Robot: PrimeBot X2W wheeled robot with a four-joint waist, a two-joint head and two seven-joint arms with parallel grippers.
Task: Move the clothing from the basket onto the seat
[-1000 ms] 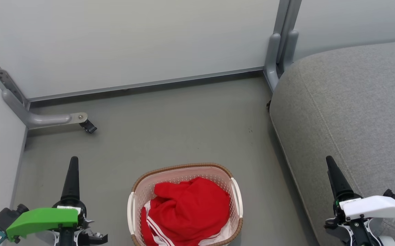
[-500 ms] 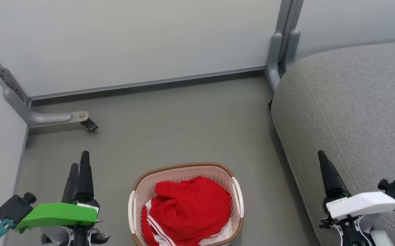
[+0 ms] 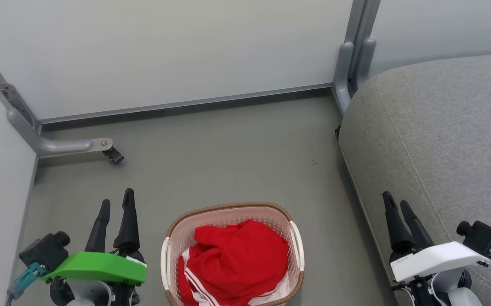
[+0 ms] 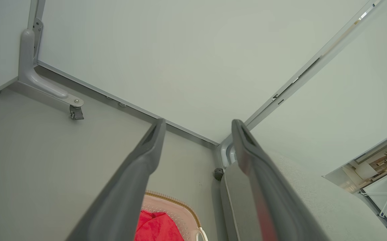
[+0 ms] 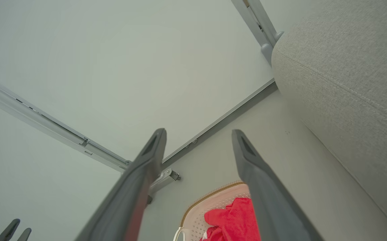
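Down on the grey floor (image 3: pixel 228 153), centre frame: the basket (image 3: pixel 224 208), cream with a brown rim, the clothing (image 3: pixel 237 259) bunched inside it, red with white stripes. Off to the right, near but apart, the big grey seat (image 3: pixel 441 140). Left pincer (image 3: pixel 117 196) low beside the basket, fingers spread apart, gripping nothing. Right pincer (image 3: pixel 394 199) by the seat's edge, likewise spread, empty.

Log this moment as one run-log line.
stage: pre-grasp | left gripper: open, empty | right gripper: open, empty | clothing: in basket | seat: right of basket
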